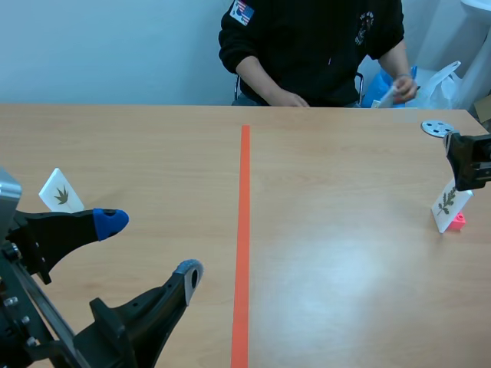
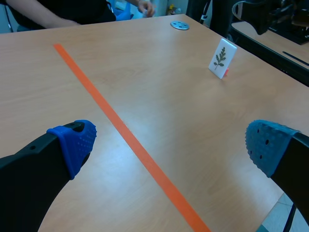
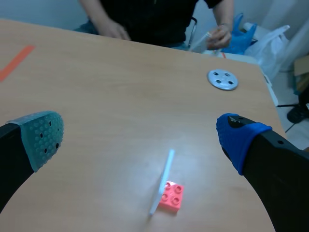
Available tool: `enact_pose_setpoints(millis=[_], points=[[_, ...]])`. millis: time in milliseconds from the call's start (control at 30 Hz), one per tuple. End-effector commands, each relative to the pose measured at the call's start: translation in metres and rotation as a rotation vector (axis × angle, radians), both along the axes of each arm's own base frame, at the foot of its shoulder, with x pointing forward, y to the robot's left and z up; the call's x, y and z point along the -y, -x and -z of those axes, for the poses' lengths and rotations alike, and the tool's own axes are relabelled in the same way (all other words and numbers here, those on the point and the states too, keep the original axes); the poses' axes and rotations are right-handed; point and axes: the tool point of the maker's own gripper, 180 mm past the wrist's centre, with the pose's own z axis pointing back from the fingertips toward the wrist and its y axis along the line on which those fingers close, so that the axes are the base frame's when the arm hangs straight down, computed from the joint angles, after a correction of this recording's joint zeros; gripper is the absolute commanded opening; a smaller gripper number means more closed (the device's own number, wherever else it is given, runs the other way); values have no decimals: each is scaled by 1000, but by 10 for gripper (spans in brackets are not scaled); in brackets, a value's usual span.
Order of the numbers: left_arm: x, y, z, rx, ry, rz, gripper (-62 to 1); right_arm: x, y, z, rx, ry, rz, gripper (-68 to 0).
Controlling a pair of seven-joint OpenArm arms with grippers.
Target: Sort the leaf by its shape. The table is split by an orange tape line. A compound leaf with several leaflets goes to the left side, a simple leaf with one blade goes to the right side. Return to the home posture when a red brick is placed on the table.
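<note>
Here left hand point(image 2: 171, 142) spread; right hand point(image 3: 140, 137) spread, hiding top of leaf card point(image 1: 446, 205)

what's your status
Left claw open, right claw open. White card with compound leaf stands right of orange tape line, by pink plastic brick. Grey metal disc beyond.

Right gripper point(image 3: 140, 139): fingers spread wide, grey-green pad point(image 3: 43, 137) one side, blue pad point(image 3: 236, 140) the other, nothing between them.
Pink brick point(image 3: 171, 195) on the table point(image 3: 111, 101), ahead of the gripper, nearer the blue pad.
White card point(image 3: 161, 181) touching the brick, seen edge-on; its face cannot be read.
Metal disc point(image 3: 222, 79) with holes well beyond the brick.
Orange tape point(image 3: 17, 62) far off to the brick's grey-green-pad side.
Person's hands point(image 3: 112, 30) at the table edge beyond the brick.
</note>
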Motion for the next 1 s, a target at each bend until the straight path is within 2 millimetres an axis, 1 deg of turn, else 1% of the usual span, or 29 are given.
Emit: enact_pose_setpoints(millis=[0, 133, 233, 467, 600, 767, 967], points=[[2, -3, -12, 34, 24, -2, 14, -4, 6, -10, 16, -5, -24, 4], [1, -3, -12, 35, 22, -5, 14, -43, 31, -28, 35, -40, -136, 4], [-1, -4, -11, 45, -2, -9, 14, -70, 52, -37, 35, -60, -218, 4], [-13, -11, -12, 68, -38, -43, 14, -124, 99, -41, -26, -104, -400, 4], [-13, -12, -12, 67, -39, -46, 14, -137, 114, -42, -47, -120, -433, 4], [-14, -12, -12, 68, -41, -50, 14, -147, 128, -33, -88, -168, -459, 4], [-14, -12, -12, 69, -40, -50, 14, -147, 130, -32, -86, -188, -448, 4]])
